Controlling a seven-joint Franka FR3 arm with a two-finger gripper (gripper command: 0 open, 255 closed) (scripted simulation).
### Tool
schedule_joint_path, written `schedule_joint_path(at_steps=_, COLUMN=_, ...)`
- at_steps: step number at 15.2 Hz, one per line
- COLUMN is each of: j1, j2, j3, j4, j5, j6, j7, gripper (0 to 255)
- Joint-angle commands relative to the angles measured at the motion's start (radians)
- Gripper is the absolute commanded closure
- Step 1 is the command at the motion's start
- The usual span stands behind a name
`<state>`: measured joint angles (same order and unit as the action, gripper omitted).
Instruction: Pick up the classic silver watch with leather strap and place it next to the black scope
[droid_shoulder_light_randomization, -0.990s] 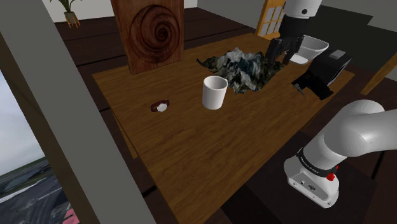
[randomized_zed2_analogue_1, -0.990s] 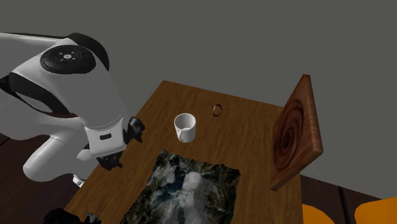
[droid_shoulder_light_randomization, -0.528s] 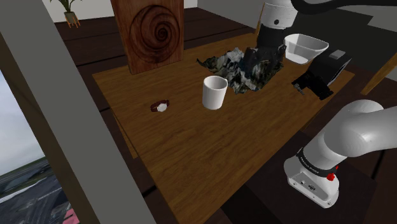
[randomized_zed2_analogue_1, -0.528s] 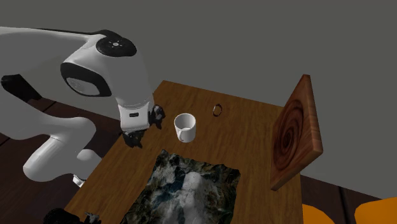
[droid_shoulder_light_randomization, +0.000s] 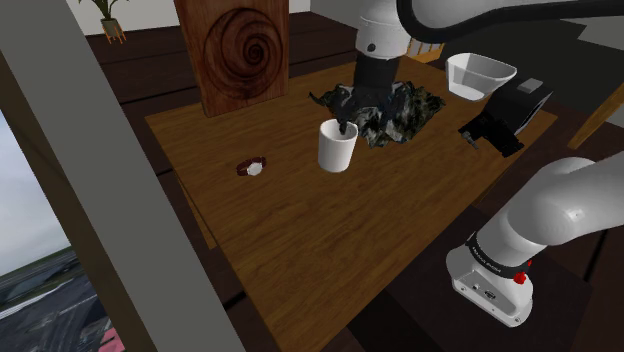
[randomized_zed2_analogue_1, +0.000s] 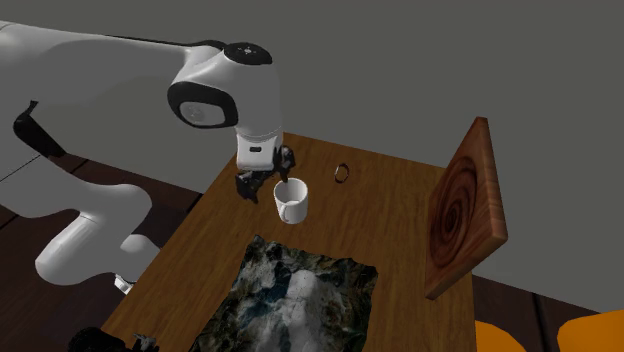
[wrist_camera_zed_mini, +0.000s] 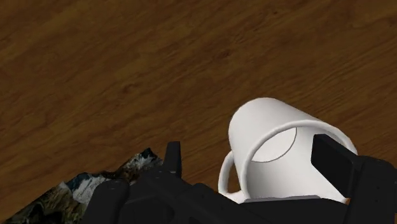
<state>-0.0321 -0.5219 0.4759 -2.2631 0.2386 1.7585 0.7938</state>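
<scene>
Plain white mug (droid_shoulder_light_randomization: 337, 148), watch (droid_shoulder_light_randomization: 253, 167) well apart

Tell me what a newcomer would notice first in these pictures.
The big white arm, its gripper hanging open over the white mug on the table. Next, the tall wooden panel carved with a spiral, upright at its far edge in the shoulder view, and the crumpled mountain-print sheet beside the mug.

No text, label or number is legible — none.
</scene>
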Motion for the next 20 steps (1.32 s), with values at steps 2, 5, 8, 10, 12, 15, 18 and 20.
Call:
schedule_joint_path(at_steps=2, j1=-0.029, j2=0.107, j3=0.086, j4=0.074, j5=-0.018, j6=0.045, j7=0.143, gripper=0)
schedule_joint_path(at_steps=5, j1=-0.059, j2=0.227, j3=0.17, j4=0.161, j5=-0.066, j6=0.08, j7=0.293, gripper=0)
schedule_joint_path(at_steps=8, j1=-0.084, j2=0.368, j3=0.25, j4=0.263, j5=-0.15, j6=0.102, j7=0.458, gripper=0)
schedule_joint_path(at_steps=10, j1=-0.086, j2=0.476, j3=0.294, j4=0.34, j5=-0.228, j6=0.107, j7=0.576, gripper=0)
schedule_joint_path(at_steps=12, j1=-0.068, j2=0.592, j3=0.32, j4=0.426, j5=-0.318, j6=0.099, j7=0.695, gripper=0)
schedule_joint_path(at_steps=15, j1=0.002, j2=0.764, j3=0.318, j4=0.574, j5=-0.451, j6=0.063, j7=0.854, gripper=0)
schedule_joint_path(at_steps=18, j1=0.052, j2=0.845, j3=0.295, j4=0.645, j5=-0.507, j6=0.051, j7=0.92, gripper=0)
schedule_joint_path(at_steps=20, j1=0.051, j2=0.848, j3=0.292, j4=0.621, j5=-0.51, j6=0.076, j7=0.923, gripper=0)
